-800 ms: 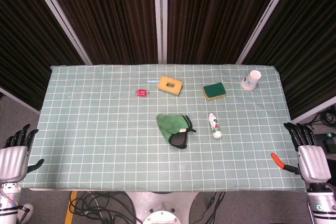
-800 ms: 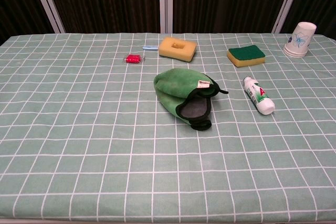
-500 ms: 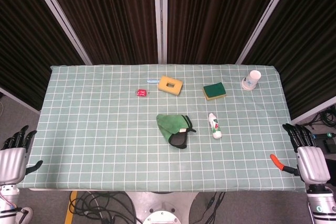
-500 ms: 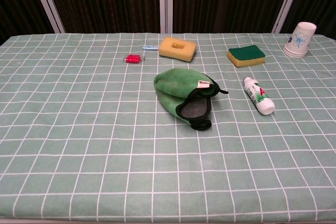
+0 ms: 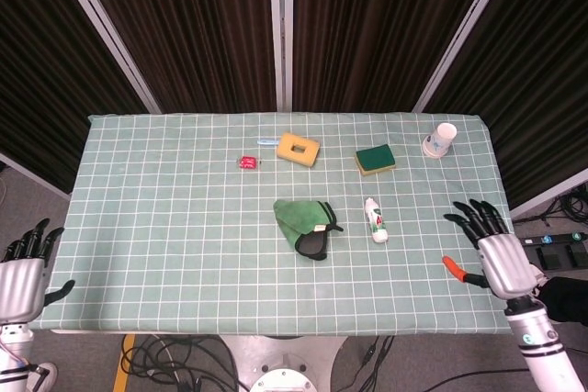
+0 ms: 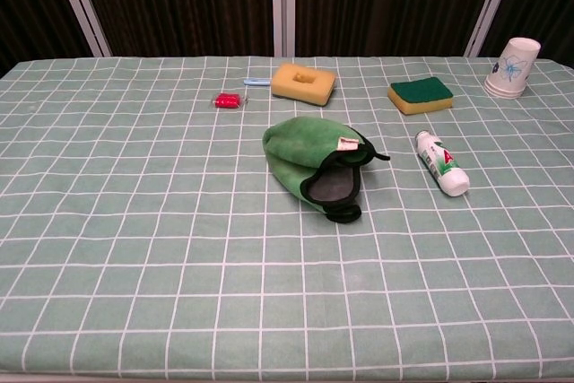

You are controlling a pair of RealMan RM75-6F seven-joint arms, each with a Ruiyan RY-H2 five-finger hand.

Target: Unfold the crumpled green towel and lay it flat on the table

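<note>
While the fingers of the right hand are spread and grasp nothing, that hand sits over the desk edge at 4 o'clock from the towel. The left hand is off the desk corner at 8 o'clock, fingers apart and empty. Neither hand shows in the chest view.

The towel lies crumpled near the desk centre, folded over itself with a dark lining exposed toward 5 o'clock. A bottle lies just beside it at 3 o'clock. A sponge, a yellow block, a red item and a cup lie farther back.

Step in hand: approach; unfolding not yet begun. The next move probably calls for the right hand to reach toward 10 o'clock, pass the bottle and pinch a towel edge.

Compared with 0.5 s ago, the right hand has moved inward over the desk; the left hand and the towel are unchanged.
</note>
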